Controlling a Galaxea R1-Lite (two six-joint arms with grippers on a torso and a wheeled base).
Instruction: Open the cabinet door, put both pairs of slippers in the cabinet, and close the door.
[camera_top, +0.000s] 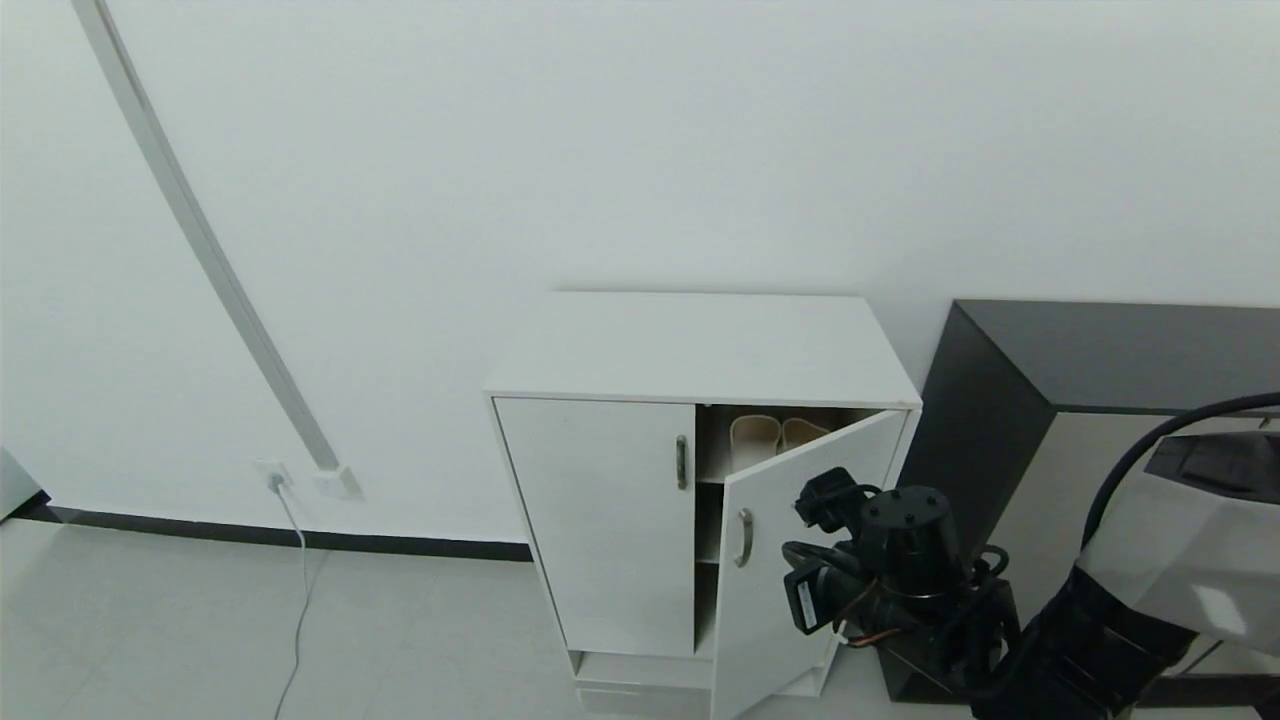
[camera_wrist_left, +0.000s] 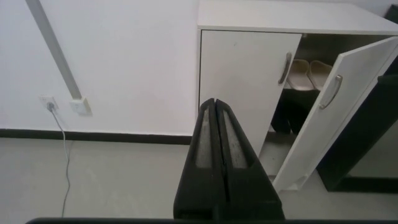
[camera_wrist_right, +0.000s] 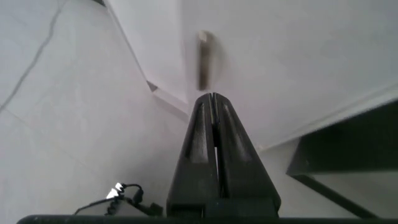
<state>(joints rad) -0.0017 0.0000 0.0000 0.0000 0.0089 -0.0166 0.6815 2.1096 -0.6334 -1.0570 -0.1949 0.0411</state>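
- Beige slippers sit on the upper shelf of the white cabinet, its right door partly ajar.
- The door looks like a light, stiff hinged panel; a push on its face near the metal handle should swing it.
- The right hand, fingers pressed together, points at the door beside the handle; the left hand, likewise pinched and empty, hangs well back.

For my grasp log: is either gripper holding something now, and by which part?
Nothing is held. The left gripper and the right gripper are both shut and empty; the right one points at the door near its handle.
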